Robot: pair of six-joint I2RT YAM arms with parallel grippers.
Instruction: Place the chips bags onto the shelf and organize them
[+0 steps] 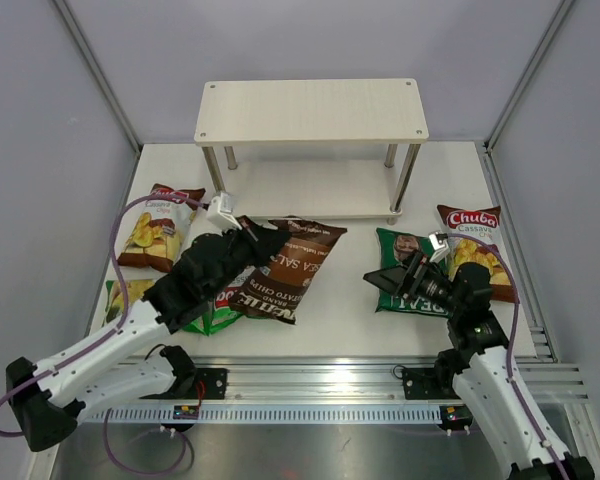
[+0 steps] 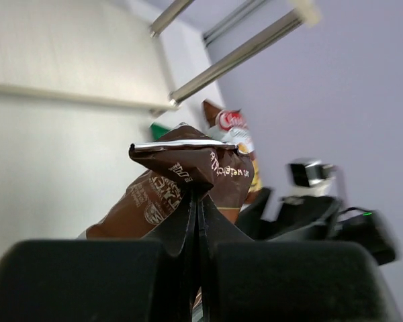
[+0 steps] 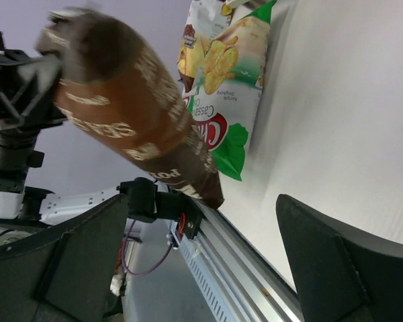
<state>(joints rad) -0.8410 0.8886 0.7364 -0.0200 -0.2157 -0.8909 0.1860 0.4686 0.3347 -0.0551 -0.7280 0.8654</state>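
Kettle bag corner pinched inside closed left end effector.

Brown bag slants before the wide-spread right gripper.

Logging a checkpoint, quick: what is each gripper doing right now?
Left gripper: closed, pinching the top edge of the brown chip bag.
Right gripper: open, holding nothing.
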